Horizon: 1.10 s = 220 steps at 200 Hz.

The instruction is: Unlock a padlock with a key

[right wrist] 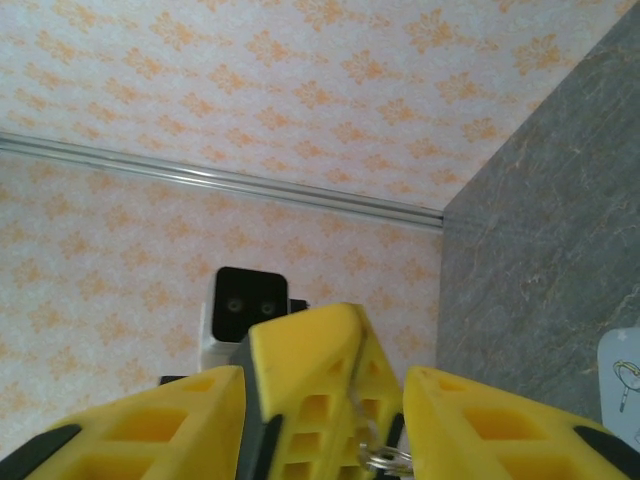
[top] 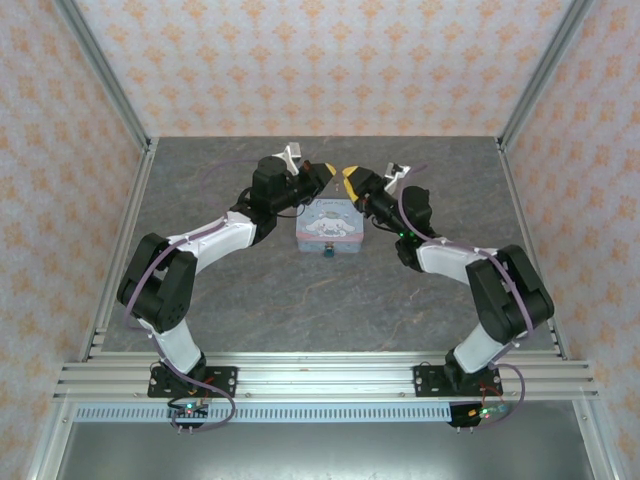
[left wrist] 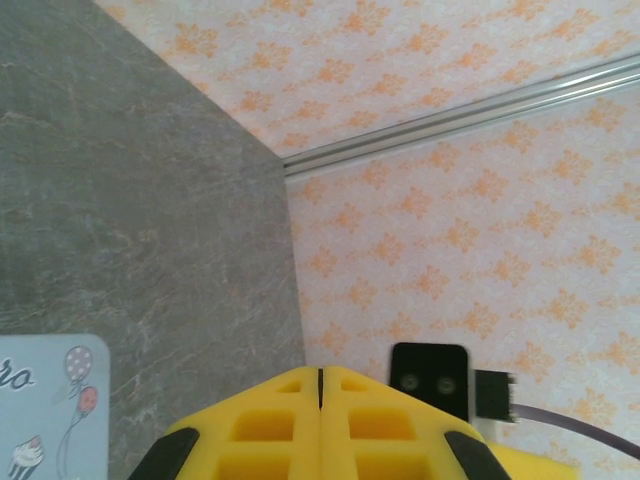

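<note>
Padlock [top: 328, 254] sits at 6 o'clock edge of tin [top: 330, 218], untouched.
At tin's 12: left gripper [top: 328, 168] clamped flush, right gripper [top: 349, 180] fingers [right wrist: 500, 425] parted astride it, small metal ring [right wrist: 383, 459] dangling between. Padlock looks tiny, rigid, light, probably skids, so brace it across the body.

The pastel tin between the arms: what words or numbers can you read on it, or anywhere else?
"ro": end of a cursive word cut off at the picture's edge, on the tin, left wrist view.
Print on the tin from above: too small to read.
Nothing else readable.
</note>
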Each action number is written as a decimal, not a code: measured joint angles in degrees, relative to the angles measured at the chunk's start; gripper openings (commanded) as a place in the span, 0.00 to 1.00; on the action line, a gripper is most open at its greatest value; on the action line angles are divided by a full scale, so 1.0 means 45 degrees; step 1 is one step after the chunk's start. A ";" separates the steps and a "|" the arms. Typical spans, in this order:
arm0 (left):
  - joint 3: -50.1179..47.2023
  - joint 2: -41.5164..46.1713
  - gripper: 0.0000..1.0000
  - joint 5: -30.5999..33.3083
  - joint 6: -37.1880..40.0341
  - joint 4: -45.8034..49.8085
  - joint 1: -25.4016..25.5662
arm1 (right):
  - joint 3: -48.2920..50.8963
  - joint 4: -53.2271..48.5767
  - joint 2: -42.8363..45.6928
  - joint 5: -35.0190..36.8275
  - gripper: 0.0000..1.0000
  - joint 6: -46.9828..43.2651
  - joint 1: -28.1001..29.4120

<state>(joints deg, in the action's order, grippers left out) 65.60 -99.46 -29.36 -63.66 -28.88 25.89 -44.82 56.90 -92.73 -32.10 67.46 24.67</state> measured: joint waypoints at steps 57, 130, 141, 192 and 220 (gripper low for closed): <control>0.0000 0.0000 0.00 0.0053 -0.0238 -0.0505 0.0000 | -0.0204 0.0243 -0.0554 -0.0083 0.40 0.0126 0.0515; -0.0005 0.0000 0.00 0.0063 -0.0262 -0.0593 0.0005 | -0.0214 0.0578 -0.0665 -0.0053 0.22 0.0379 0.0510; -0.0005 0.0000 0.00 0.0131 -0.0282 -0.0588 0.0005 | -0.0214 0.0661 -0.0743 -0.0019 0.17 0.0452 0.0515; -0.0024 0.0005 0.00 0.0340 -0.0287 -0.0583 0.0000 | -0.0257 0.0942 -0.0787 0.0034 0.02 0.0617 0.0510; -0.0039 0.0049 0.00 0.0389 -0.0287 -0.0588 0.0000 | -0.0257 0.0996 -0.0787 0.0049 0.00 0.0631 0.0510</control>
<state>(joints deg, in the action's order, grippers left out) 65.43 -99.24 -27.62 -64.95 -31.53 25.89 -45.98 61.39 -96.27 -31.88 70.30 26.96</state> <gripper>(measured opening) 0.043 0.041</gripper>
